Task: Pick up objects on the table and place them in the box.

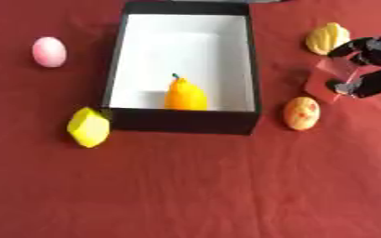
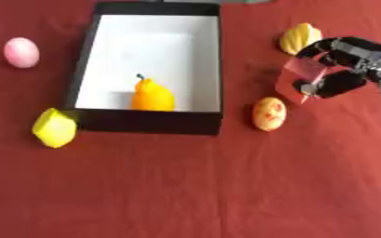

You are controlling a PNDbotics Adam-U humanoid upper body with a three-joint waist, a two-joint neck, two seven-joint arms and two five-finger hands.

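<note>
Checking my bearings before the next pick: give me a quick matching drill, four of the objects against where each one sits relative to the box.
Things:
1. orange pear-shaped fruit
2. pink egg
3. yellow block
4. speckled orange piece

Places:
A. outside the box, at its near left corner
B. on the cloth right of the box, near its front
C. inside the box, at the front wall
D. far out on the left, apart from the box

Pairs: 1-C, 2-D, 3-A, 4-B
</note>
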